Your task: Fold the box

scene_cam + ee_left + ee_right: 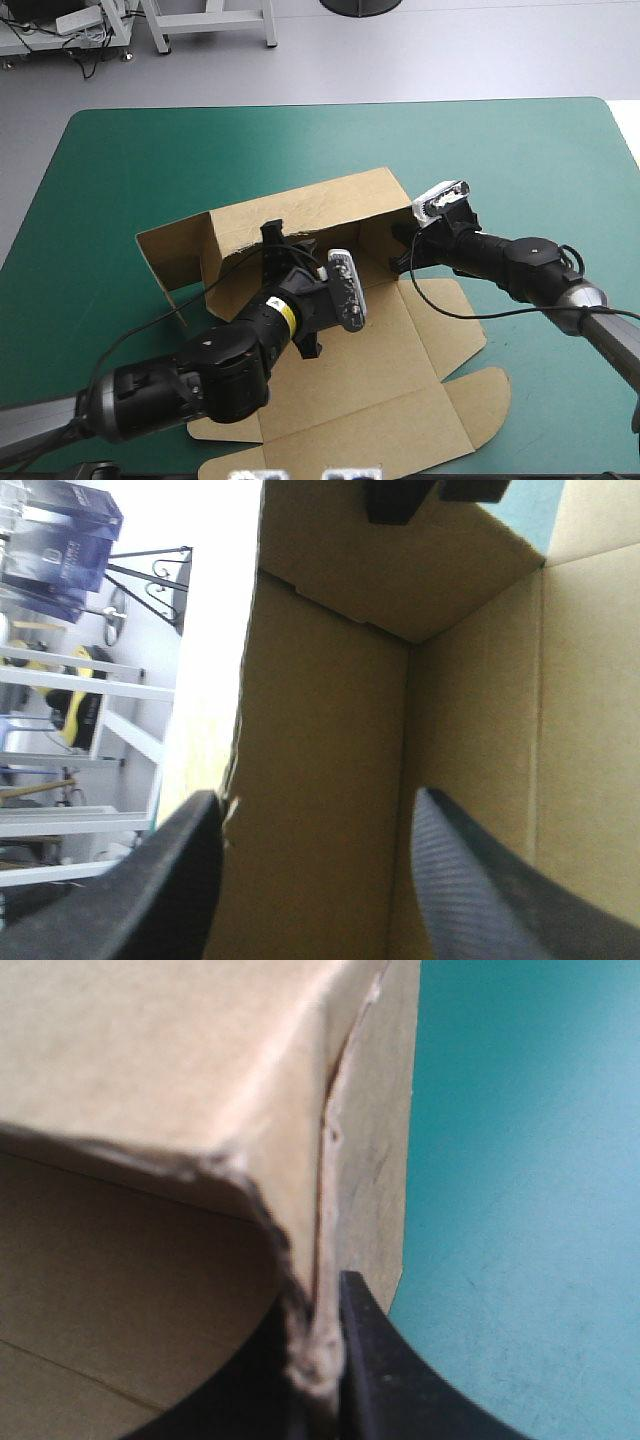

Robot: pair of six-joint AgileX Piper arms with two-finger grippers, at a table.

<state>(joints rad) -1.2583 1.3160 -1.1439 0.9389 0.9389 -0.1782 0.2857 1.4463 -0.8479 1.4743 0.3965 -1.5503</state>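
Near the middle of the teal-green surface point(150, 150) sits the brown box point(330, 205), partly raised. Its far wall and left wall point(175, 255) stand upright, while the lid panel point(400, 400) lies flat toward the near edge, its rounded flaps spread out on the right. The left hand point(272, 240) reaches over the flat floor of the box to the far wall. Its black fingers point(470, 880) stand well apart, unclenched: one is inside the box, the other is at the wall's top edge, and bare board shows between them. The right hand point(400, 252) comes in from the right to the right end of the far wall. There its fingers are pinched all but together on a crumpled, frayed edge of the board at that corner, with the teal-green cover just beyond it.
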